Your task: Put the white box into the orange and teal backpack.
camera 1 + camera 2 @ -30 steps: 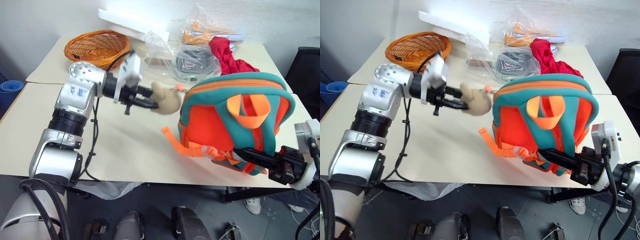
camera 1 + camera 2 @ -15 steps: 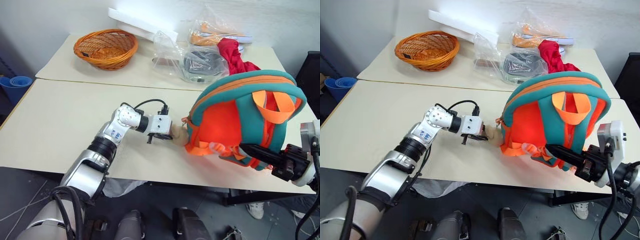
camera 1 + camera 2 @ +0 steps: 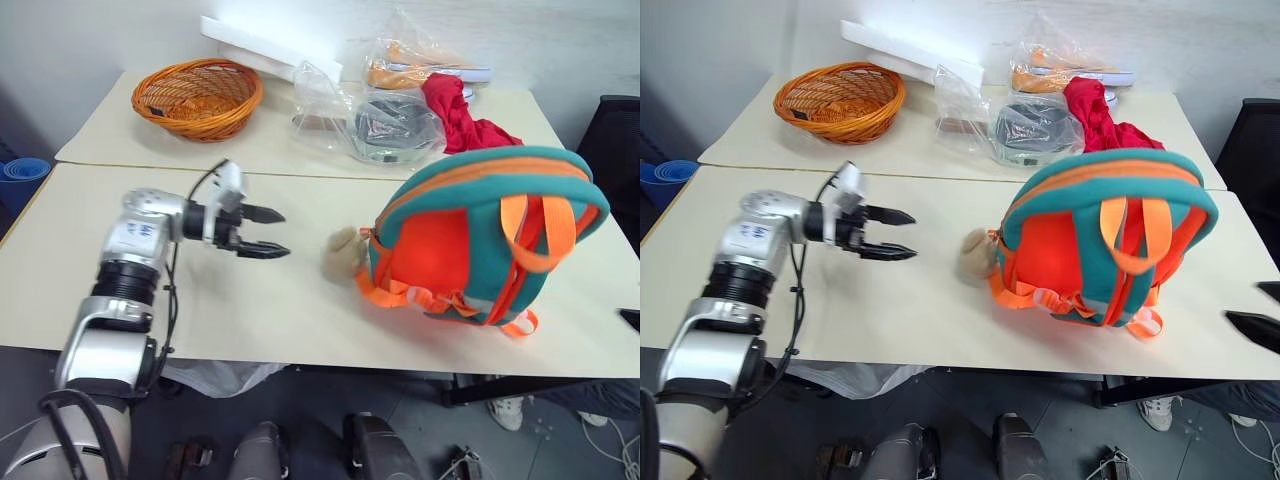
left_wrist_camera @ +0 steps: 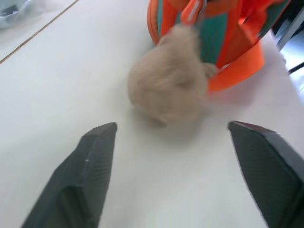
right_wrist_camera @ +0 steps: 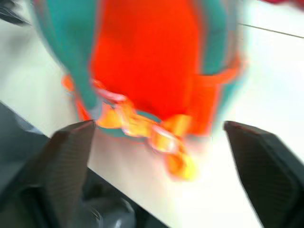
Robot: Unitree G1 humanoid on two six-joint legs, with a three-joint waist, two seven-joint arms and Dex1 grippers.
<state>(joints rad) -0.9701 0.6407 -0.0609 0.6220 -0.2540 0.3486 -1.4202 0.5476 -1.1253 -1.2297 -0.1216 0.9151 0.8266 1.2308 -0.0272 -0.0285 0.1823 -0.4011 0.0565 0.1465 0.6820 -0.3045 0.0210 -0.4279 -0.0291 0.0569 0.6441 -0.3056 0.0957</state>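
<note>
Standing upright near the right front corner of the table (image 3: 250, 310), the orange and teal backpack (image 3: 470, 235) has its straps and orange handle loops facing the front edge. Its tan plush toy (image 3: 342, 255) lies on the tabletop just beside the bag's left side, touching it. I cannot see the white box on the table; whether it is inside the bag I cannot tell.

My left gripper (image 3: 262, 232) hangs over the middle of the table, towards the left edge, pointing at the plush toy but well apart from it. Its two black fingers are spread wide with nothing between them. In my left wrist view the toy (image 4: 166, 85) sits beyond the parted fingers (image 4: 90, 166).

My right gripper (image 5: 156, 156) has its fingers spread wide too, clasping nothing, with the backpack (image 5: 142, 61) beyond them.

Along the back edge sit an orange wicker basket (image 3: 197, 98), clear plastic bags (image 3: 370, 115), a red cloth (image 3: 455, 110) and a white foam slab (image 3: 265, 45).
</note>
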